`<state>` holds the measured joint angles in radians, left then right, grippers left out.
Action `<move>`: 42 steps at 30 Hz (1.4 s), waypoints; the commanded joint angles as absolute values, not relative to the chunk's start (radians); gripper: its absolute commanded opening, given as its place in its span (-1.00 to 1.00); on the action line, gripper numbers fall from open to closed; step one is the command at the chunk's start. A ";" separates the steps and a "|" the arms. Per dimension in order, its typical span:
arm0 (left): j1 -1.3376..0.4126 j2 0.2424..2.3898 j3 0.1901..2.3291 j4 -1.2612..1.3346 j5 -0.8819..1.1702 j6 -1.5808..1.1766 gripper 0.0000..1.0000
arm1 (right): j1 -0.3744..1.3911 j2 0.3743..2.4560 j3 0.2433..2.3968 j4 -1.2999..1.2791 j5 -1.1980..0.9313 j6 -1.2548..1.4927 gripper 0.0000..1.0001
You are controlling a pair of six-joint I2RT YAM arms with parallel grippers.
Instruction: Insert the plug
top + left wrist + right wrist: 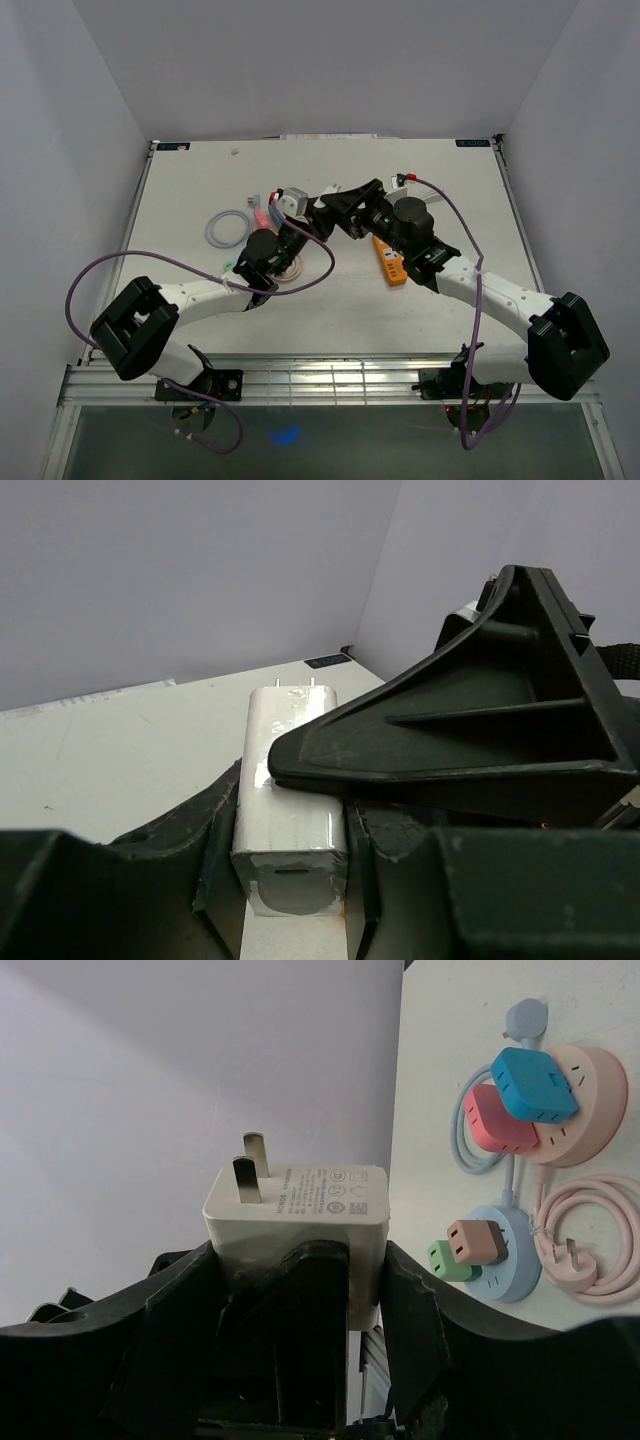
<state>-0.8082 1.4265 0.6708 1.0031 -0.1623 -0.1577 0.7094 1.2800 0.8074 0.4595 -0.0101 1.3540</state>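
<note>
Subject item: white charger plug (300,1205), a rectangular body with two flat prongs (250,1165) and a printed rating label on the prong face. It is not in any socket. Both hands hold it, between the two arms near the middle of the table (200,180).

Left hand (292,800): closed onto the charger body. One finger presses each long side, and the prongs point away from the wrist.

Right hand (300,1255): also closed onto the same body, with a finger against each side just below the prong face. In the left wrist view one right finger (450,740) lies across the charger's upper right edge and touches it. The two grips overlap on the one item.

Other items on the table, in the right wrist view:
- A round pink socket hub (590,1110) carrying a blue cube adapter (530,1085) and a red-pink cube adapter (500,1120), seated side by side and touching.
- A round blue socket hub (510,1250) just beside it, carrying a brown adapter (475,1242) and a green adapter (447,1260).
- A coiled pink cable (590,1240) with its plug lying inside the loop.
- A blue plug (525,1020) at the end of the blue lead, lying flat.

In the top view an orange bar-shaped item (392,262) lies under the right forearm, apart from the hubs.
</note>
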 commanded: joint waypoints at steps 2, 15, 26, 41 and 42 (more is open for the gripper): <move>-0.801 1.410 0.686 1.049 -0.144 -0.153 -1.00 | 0.723 1.255 0.827 0.545 -0.037 1.355 -0.06; -0.799 1.183 0.540 0.868 -0.106 -0.172 -1.00 | 0.548 1.149 0.799 0.399 -0.057 1.260 0.87; -0.787 1.199 0.964 -0.034 0.154 -0.152 -1.00 | 0.292 0.962 0.761 0.054 -0.176 0.774 0.96; -0.776 1.654 1.664 -0.618 0.321 0.115 -1.00 | 0.252 0.807 0.621 -0.172 -0.109 0.349 0.93; -0.769 1.661 1.666 -0.617 0.321 0.110 -1.00 | 0.252 0.818 0.620 -0.182 -0.109 0.333 0.93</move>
